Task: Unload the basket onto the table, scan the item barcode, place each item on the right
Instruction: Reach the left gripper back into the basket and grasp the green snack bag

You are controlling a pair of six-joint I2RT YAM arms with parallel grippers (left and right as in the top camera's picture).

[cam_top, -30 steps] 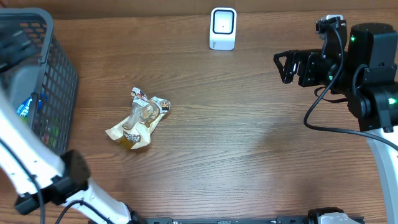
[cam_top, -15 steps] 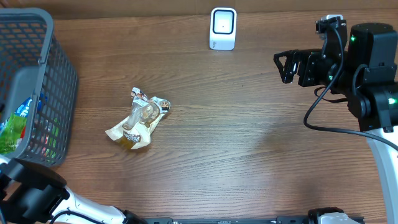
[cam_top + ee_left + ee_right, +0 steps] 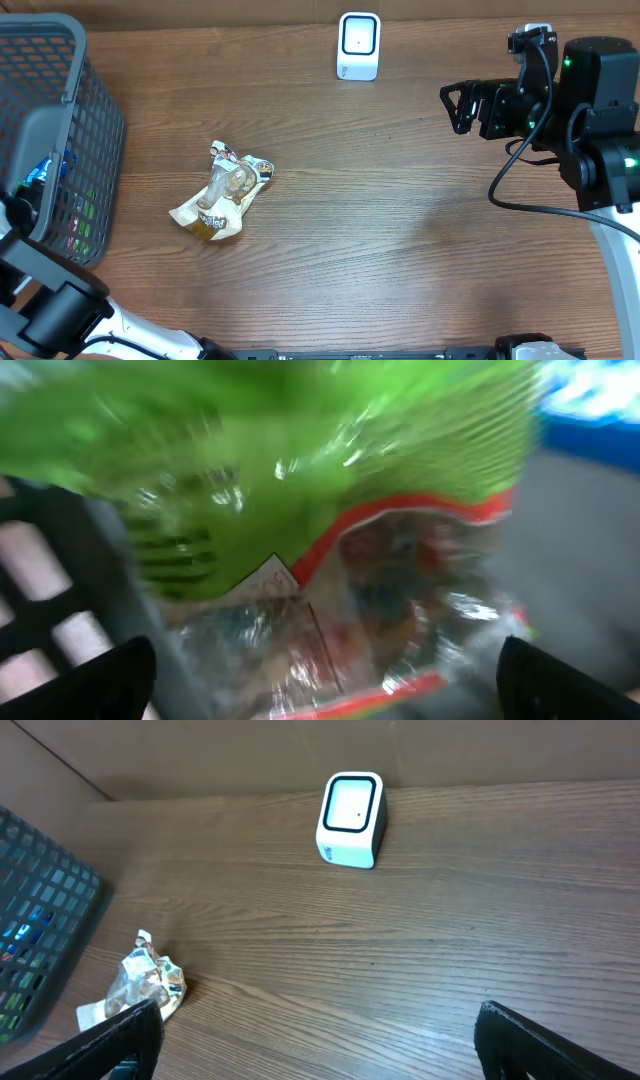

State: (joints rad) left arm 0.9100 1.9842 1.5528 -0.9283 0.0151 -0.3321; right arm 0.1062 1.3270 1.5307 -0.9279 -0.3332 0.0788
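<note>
At the far left, the wire basket holds several packets. The left arm reaches into it from the near-left corner. In the wrist view the left gripper hangs with its jaws spread wide and nothing between them. A green packet with a red edge and a clear window fills the blurred picture just beneath it. Whether the fingertips touch the packet cannot be told.

The step in hand looks like picking an item out of the basket for scanning. The next move likely calls for lowering the jaws around an edge or fold of that slippery foil. They would then close firmly and lift without catching the basket wall.

To the right of the basket, a crumpled snack packet lies alone on the wooden table, well apart from both arms. No barcode is readable on it from here.

Further right, at the far edge, the white scanner stands with its window facing the near side. Any picked item has to be carried there and turned so its barcode meets that window.

At the right, the right gripper hovers with jaws wide apart and empty, pointing left toward the scanner.
</note>
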